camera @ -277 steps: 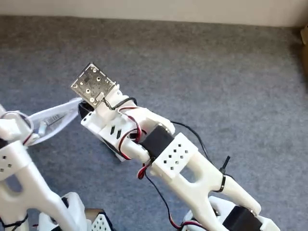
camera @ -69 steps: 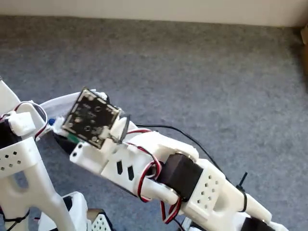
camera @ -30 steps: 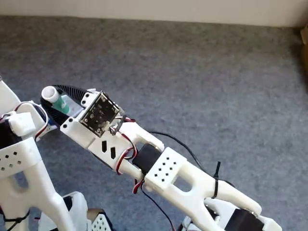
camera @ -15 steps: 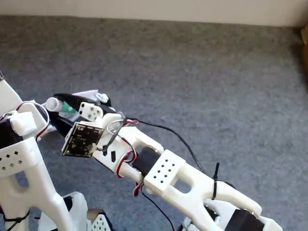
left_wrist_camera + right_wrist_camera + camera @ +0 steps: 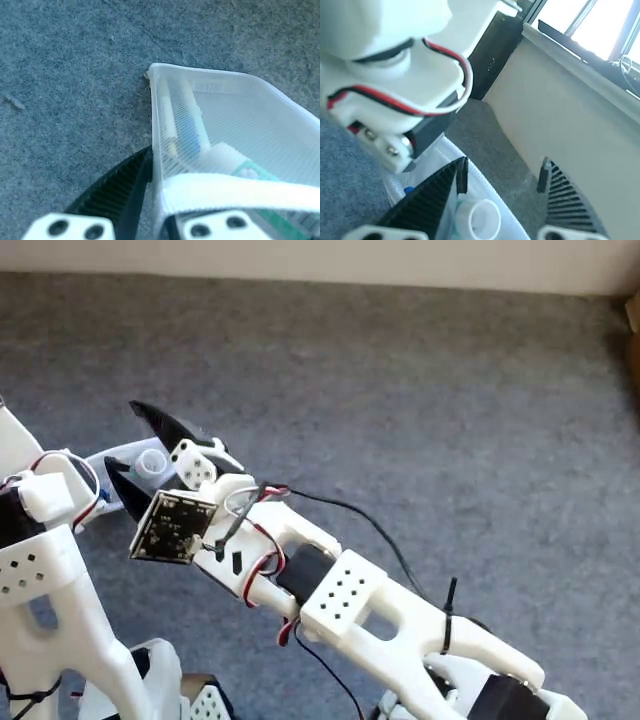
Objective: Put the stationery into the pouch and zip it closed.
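Note:
A translucent white mesh pouch (image 5: 235,115) hangs with its rim pinched in my left gripper (image 5: 156,175), which is shut on it. Inside lie two pens (image 5: 167,117) and a white-and-green glue stick (image 5: 225,157). In the high view the pouch (image 5: 100,465) sits at the far left, beside the left arm (image 5: 40,540). My right gripper (image 5: 135,445) hovers over its mouth with black jaws spread apart and nothing between them. The glue stick's white cap (image 5: 152,462) pokes out of the pouch just below those jaws. From the right wrist, the cap (image 5: 479,220) rests between my open right gripper (image 5: 504,172).
Grey carpet (image 5: 420,390) covers the table, with free room to the right and toward the far wall. The left arm's white body (image 5: 395,65) stands close in front of the right wrist camera. A black cable (image 5: 370,525) trails along the right arm.
The right gripper carried the glue stick to the pouch mouth, then opened. The stick has dropped into the pouch. The left arm has kept the pouch held.

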You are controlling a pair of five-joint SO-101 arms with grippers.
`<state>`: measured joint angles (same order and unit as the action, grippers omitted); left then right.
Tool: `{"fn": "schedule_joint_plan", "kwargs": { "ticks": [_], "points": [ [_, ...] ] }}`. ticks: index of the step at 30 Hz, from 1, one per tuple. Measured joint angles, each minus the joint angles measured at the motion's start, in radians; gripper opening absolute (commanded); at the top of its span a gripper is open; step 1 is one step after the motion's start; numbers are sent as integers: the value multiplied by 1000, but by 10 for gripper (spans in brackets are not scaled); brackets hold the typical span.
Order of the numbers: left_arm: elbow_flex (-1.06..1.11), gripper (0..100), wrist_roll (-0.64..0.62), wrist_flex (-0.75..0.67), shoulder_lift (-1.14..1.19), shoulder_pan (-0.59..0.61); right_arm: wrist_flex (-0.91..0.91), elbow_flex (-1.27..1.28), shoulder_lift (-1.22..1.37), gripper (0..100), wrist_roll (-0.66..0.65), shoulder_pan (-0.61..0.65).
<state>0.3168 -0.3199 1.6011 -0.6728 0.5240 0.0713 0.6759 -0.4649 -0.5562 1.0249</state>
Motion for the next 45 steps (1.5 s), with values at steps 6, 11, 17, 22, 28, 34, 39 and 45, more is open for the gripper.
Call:
{"fn": "schedule_joint_plan", "kwargs": {
  "ticks": [6,11,17,22,28,34,39,45],
  "points": [
    [0,7,0,0,0,-3,-104,-2,-2,189,0,0],
    [0,7,0,0,3,-5,-137,-2,-5,53,0,-25],
    [0,7,0,0,6,-8,-157,-25,-5,5,-12,-103],
    [0,7,0,0,6,-8,-158,-25,-12,5,-153,-118],
    [0,7,0,0,8,-3,-199,-23,-117,10,-209,-104],
    [0,7,0,0,8,-5,-431,-35,-227,10,-58,-75],
    [0,7,0,0,8,-5,-572,-133,-241,10,49,-78],
    [0,7,0,0,8,-5,-654,-201,-160,10,86,-72]
  ]
}}
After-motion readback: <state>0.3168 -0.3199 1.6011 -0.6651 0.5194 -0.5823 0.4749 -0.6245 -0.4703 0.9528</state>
